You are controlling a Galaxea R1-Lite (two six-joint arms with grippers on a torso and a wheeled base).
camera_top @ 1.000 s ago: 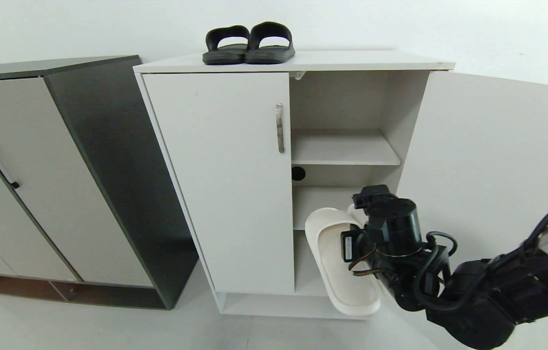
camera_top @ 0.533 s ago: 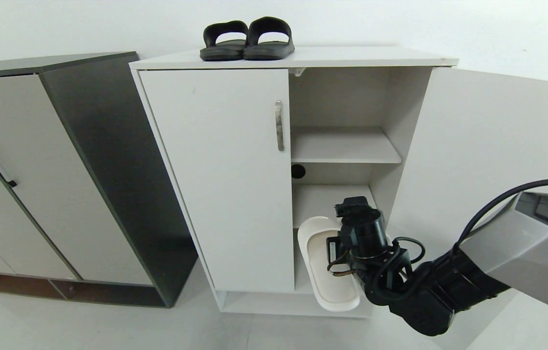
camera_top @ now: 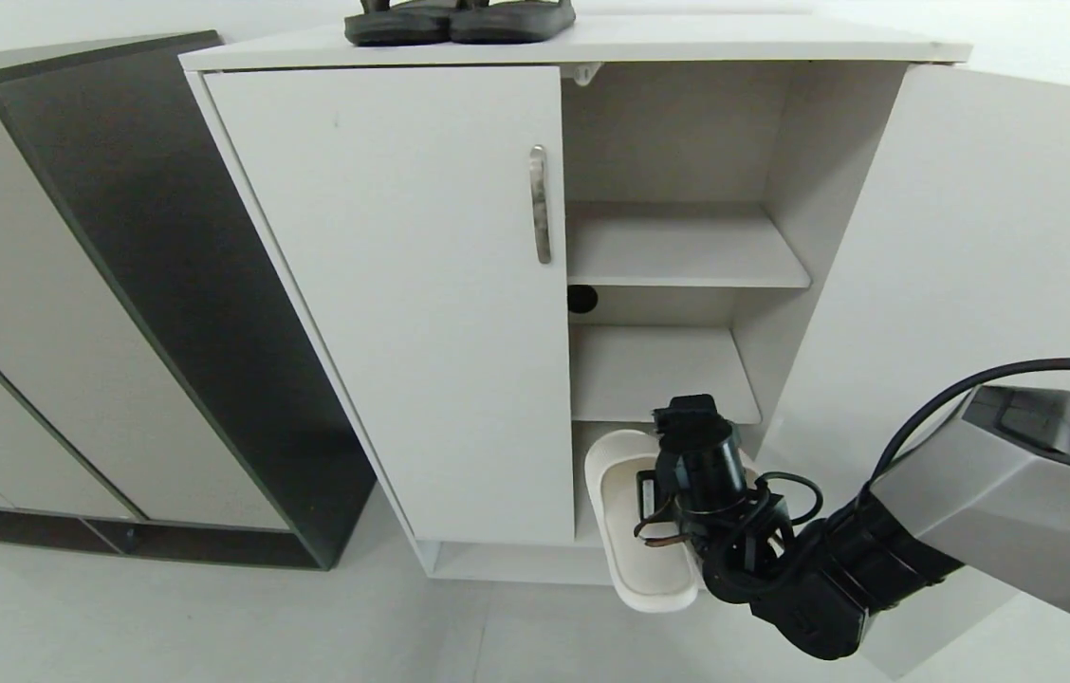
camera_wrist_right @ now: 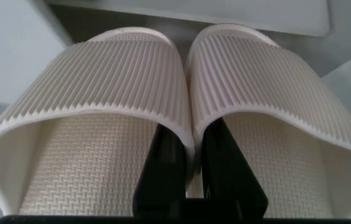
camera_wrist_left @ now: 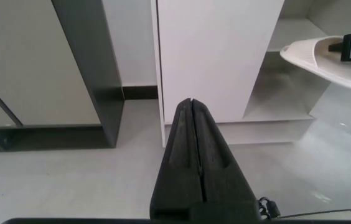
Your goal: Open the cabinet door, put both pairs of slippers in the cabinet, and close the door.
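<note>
Right tool pinches the pair of cream ribbed rubber slippers by their two touching straps, one black finger inside each slipper. I see the pair at the mouth of the lowest compartment of the white flat-panel two-door cabinet. Their toes point inward beneath the lower shelf, and their heels jut out past the cabinet's front edge. From the left wrist view they hang clear above the cabinet's bottom panel.

The cabinet's right door stands swung wide and its left door is shut. The pair of black rubber slide slippers sits on the cabinet's top, above the shut door.

My left tool has its fingers pressed together on nothing, low in front of the cabinet's shut door. A dark grey cabinet stands just beside the white cabinet, on its left.
</note>
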